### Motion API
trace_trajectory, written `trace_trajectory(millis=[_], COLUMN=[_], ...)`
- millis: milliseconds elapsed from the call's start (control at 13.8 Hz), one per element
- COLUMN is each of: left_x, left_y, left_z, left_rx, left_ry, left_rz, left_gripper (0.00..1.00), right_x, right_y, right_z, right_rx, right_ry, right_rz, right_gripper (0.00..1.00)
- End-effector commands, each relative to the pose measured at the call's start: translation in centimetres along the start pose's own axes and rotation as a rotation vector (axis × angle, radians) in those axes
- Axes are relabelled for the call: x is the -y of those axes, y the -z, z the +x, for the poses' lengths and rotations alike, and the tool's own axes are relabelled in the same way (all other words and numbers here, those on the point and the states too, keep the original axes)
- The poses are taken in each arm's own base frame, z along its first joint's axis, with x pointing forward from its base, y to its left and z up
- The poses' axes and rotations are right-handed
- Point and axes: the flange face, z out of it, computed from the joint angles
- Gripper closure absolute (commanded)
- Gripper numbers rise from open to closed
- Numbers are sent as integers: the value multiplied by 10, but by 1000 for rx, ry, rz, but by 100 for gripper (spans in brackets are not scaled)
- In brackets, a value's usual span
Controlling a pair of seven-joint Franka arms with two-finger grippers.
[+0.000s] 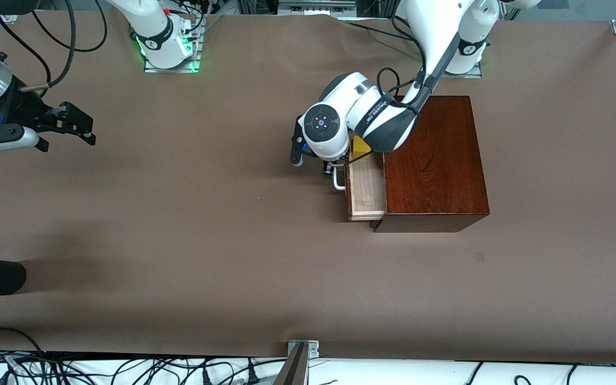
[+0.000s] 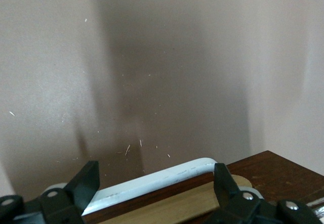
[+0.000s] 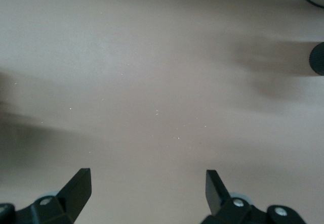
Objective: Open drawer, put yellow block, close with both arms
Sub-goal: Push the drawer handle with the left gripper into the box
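High front camera faces robots; wrist cameras close above table [image 1: 179,256].

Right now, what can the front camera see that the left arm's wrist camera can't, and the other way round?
Only the front view shows the yellow block in the drawer, the whole wooden box, and the right gripper waiting open over bare table. Only the left wrist view shows the left gripper open, fingers straddling the handle. Both show handle and drawer.

The drawer [image 1: 367,187] of my glossy reddish-brown box stands partly pulled out toward the right arm's end of the table, its pale wood floor bare at the nearer end. The yellow block [image 1: 360,147] sits inside at its farther end. Its white bar handle [image 2: 157,181] lies level.
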Motion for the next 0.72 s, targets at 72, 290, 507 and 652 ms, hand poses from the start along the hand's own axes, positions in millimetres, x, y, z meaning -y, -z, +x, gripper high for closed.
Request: trace_trajectory(millis=[72, 290, 507, 652], left_x=[5, 1, 1, 0], left_y=[-9, -11, -13, -14], left_z=[-58, -56, -69, -73], left_rx=[199, 215, 285, 326], left_ry=[18, 13, 17, 18], left_rz=[-65, -82, -101, -104], left_gripper=[0, 0, 0, 0], right_x=[4, 1, 0, 0], right_y=[7, 4, 6, 5], right_z=[1, 0, -1, 0], right_rx=[-4, 7, 9, 11], right_ry=[-9, -14, -10, -4], right_rz=[17, 17, 15, 13], right_gripper=[0, 0, 0, 0])
